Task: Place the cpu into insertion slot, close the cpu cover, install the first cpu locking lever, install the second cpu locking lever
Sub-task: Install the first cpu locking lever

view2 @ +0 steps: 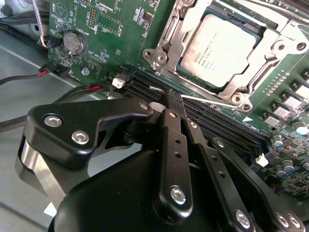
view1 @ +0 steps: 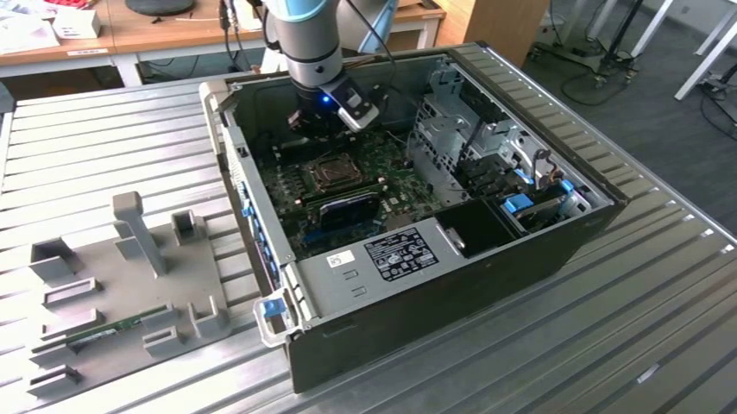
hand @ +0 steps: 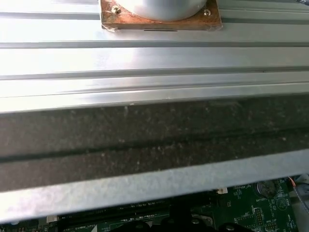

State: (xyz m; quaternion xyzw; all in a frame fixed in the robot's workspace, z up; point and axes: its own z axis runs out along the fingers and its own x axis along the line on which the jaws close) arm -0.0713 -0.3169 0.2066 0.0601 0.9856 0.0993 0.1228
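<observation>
The computer case is lying open on the slatted metal table, so the way down to the green circuit board is standing free from above. The arm's gripper is hanging inside the opening near the case's rear wall, crowding that edge. In the exterior view, the drive cage is walling off the board's right side, and the case wall is closing the left. In the second wrist view, the insertion slot is sitting unobstructed beyond the gripper's links, while black memory slots are lying partly under them and loose cables are lying off to the left.
</observation>
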